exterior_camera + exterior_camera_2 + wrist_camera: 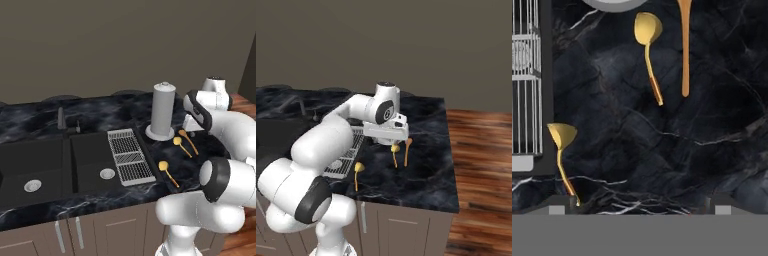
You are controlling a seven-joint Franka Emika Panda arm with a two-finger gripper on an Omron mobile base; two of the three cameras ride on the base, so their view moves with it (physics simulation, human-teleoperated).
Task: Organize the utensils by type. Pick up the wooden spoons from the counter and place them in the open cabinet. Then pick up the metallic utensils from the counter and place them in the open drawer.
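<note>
Gripper [637,202] wide open, empty, above counter [712,100]. Two yellow-headed utensils [648,55] [562,155] flat on counter beside drying rack [524,75]; wooden spoon [684,45] just beside farther utensil.

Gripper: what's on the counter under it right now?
Under the open gripper: black counter, two yellow-headed utensils and one wooden spoon, its bowl out of frame.

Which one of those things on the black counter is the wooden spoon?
Find the tall grey cylinder standing on the black counter right of the sink's drying rack. Three utensils lie beside it; the wooden spoon is farthest from the rack, long, slim and orange-brown, unlike the two shorter ones with bright yellow round heads.
</note>
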